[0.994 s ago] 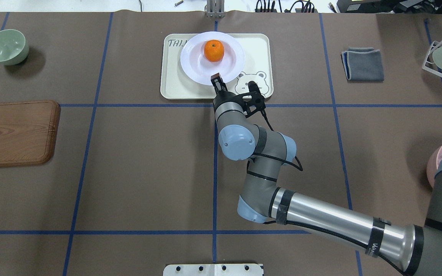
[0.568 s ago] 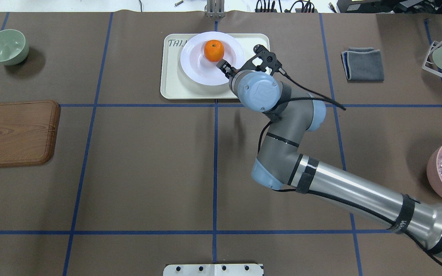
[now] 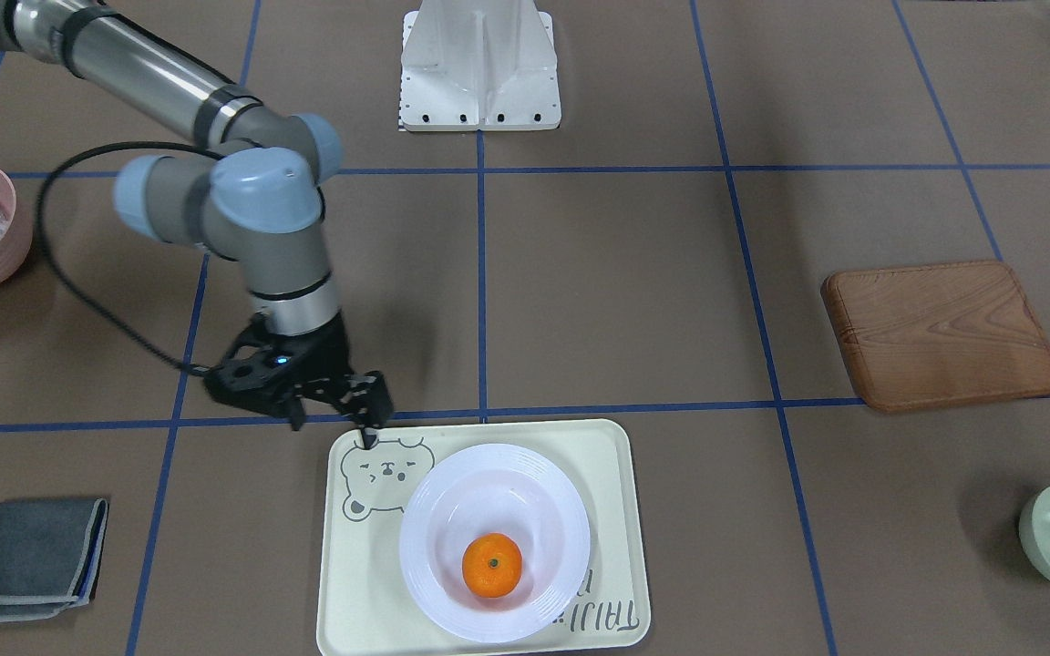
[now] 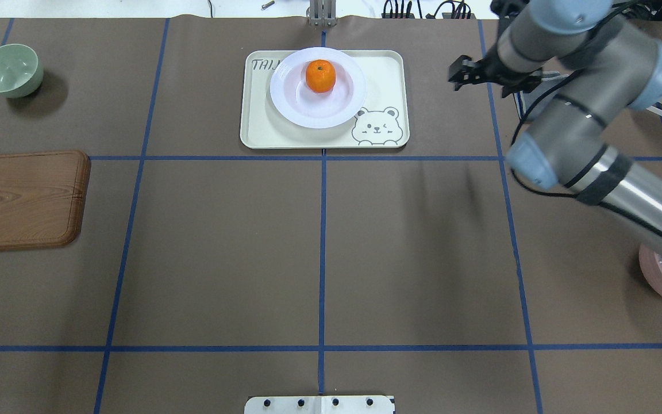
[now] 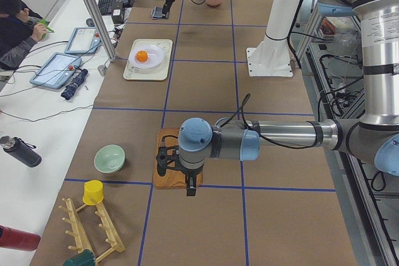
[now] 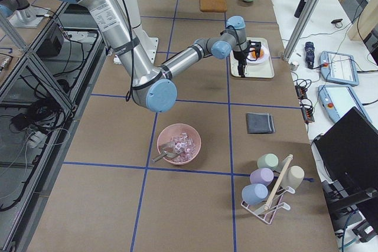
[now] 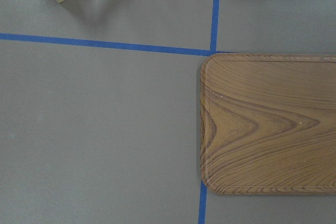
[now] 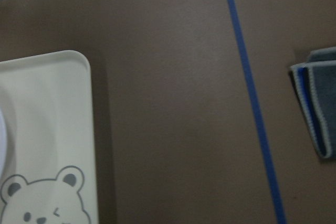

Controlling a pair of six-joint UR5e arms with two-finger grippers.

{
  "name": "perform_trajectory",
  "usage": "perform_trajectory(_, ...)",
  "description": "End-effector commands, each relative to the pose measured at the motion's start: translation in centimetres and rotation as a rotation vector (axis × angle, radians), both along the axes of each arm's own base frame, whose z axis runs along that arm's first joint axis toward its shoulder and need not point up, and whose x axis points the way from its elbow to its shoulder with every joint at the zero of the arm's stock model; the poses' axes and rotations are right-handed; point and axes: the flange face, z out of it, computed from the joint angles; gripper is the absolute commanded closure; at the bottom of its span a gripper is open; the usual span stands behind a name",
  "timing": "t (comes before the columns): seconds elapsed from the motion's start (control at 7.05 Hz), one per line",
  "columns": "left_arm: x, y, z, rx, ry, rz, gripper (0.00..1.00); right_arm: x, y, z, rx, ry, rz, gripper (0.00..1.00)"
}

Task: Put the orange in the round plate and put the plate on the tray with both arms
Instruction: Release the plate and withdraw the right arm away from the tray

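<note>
Seeing the orange (image 4: pixel 320 76) in the round plate (image 4: pixel 285 98) on the tray (image 4: pixel 256 129) near the empty right pincer (image 4: pixel 458 73), its jaws wide open, you look done.

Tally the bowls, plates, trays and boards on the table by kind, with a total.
Bowls: 2 (pale green round bowl, pink round bowl)
Plates: 1 (white round ridged plate)
Trays: 1 (cream rectangular bear-face tray)
Boards: 1 (brown wooden board)
Total: 5

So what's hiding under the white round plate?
The glossy white round plate sits on the cream rectangular tray. It covers part of the tray's grey lettering; the bear drawing shows beside it.
</note>
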Motion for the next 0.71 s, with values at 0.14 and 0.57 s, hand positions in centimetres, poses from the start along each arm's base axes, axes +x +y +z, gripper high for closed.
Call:
perform_trajectory(0.14, 0.1, -0.5, -0.2, -0.016, -0.015, -0.007, 0.02, 24.1, 0.4, 13.3, 0.085, 0.073, -0.236, 0.00)
perform_trajectory(0.57, 2.0, -1.7, -0.7, -0.015, -0.103, 0.051, 0.02, 36.6, 5.2, 18.9, 0.012, 0.126, -0.412, 0.00)
